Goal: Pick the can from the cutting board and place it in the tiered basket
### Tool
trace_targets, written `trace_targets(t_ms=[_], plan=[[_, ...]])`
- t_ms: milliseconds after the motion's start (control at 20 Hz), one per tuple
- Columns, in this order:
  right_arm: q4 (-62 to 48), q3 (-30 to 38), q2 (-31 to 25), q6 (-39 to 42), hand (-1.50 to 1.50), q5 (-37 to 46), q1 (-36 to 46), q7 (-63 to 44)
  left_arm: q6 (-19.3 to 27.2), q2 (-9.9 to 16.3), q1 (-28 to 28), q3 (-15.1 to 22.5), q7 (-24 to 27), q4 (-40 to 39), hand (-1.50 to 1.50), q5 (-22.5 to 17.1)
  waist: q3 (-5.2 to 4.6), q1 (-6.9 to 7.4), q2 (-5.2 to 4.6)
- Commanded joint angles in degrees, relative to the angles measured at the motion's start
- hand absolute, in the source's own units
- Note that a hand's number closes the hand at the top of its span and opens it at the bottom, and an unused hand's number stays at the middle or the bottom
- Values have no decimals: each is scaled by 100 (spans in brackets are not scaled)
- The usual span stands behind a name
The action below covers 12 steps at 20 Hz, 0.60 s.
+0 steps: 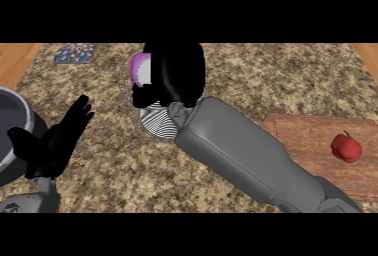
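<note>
A: Counter [295, 85] status?

B: Speckled top. Red pepper [346, 148] sits on the cutting board [303, 135], right side. Grey pot [11, 130] at left edge, card [74, 53] far back left. My right forearm [244, 155] crosses the middle, blocks most of the wire basket [159, 127].

A: Can?

B: Purple can [139, 69], in my right hand [173, 70], above the basket, well off the board. Fingers curled round it, hiding most. Can't tell its long axis or which way it points.

A: Left hand?

B: Left hand [55, 140] rests near the pot, fingers straight, slightly spread, holding nothing.
</note>
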<state>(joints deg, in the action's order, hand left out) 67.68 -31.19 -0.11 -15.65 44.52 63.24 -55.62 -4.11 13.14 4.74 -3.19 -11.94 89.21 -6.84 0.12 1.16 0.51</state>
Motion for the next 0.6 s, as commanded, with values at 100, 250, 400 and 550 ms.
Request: trace_targets(t_ms=[100, 250, 400, 550], plan=[[-936, -132, 11, -1377, 150, 182, 411, -123, -169, 63, 53, -73, -185, 106, 0, -164, -16, 106, -80], [-1638, 243, 11, -1785, 150, -80, 464, 609, -176, 58, 97, -75, -22, -80, 0, -62, -16, 103, -101], [-1893, -230, 11, -1979, -150, -424, 572, 643, -175, 66, 64, -139, 41, -87, 0, -28, -16, 92, -88], [-2239, -260, 10, -2024, -150, -574, 875, 758, -197, -19, 174, -177, 333, -462, 0, 7, -19, 77, -95]])
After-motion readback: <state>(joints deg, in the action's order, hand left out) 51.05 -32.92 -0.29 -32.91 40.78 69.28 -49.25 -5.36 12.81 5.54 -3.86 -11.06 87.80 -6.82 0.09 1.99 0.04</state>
